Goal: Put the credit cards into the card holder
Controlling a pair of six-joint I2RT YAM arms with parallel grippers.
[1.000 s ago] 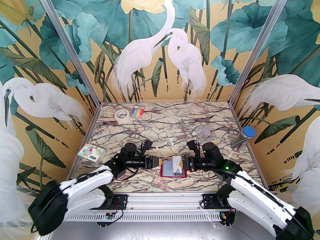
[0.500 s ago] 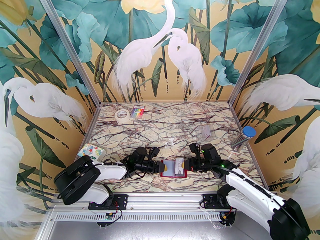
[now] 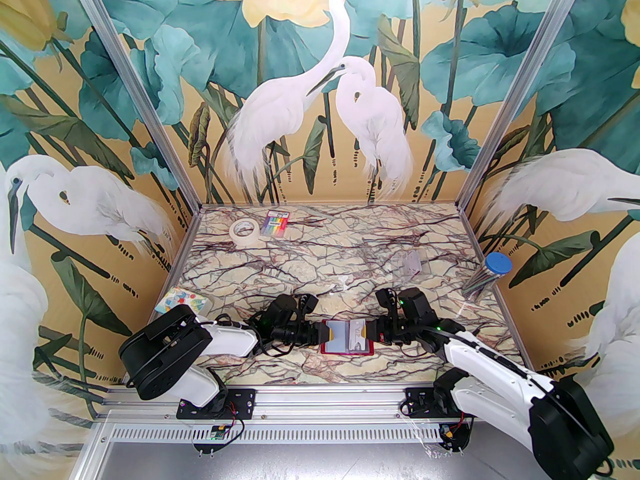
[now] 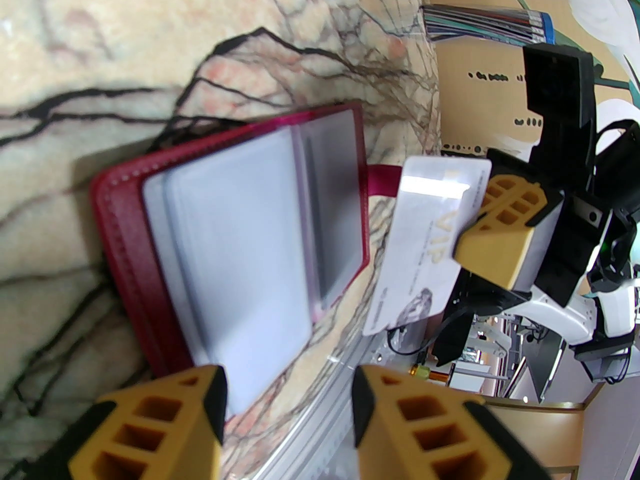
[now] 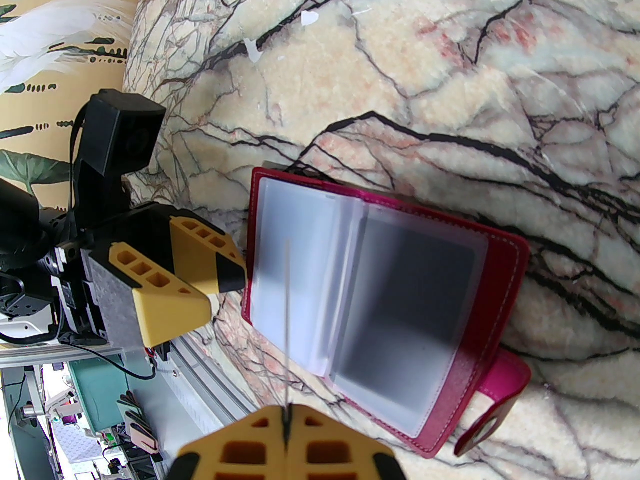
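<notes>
We see the right end effector (image 4: 467, 233) clamped on a pale card (image 4: 425, 248), at 3 o'clock of the card holder (image 5: 510, 268). Our left end effector (image 4: 287, 393) sits half open at 9 o'clock.

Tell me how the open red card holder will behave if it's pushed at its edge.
The card holder looks thin and lies flat on the marble table, so it would probably slide, not tip. Its clear sleeves lie in loose, uneven layers, so they likely flex floppily under a push.

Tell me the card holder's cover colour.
The card holder is dark red, clear in the left wrist view.
</notes>
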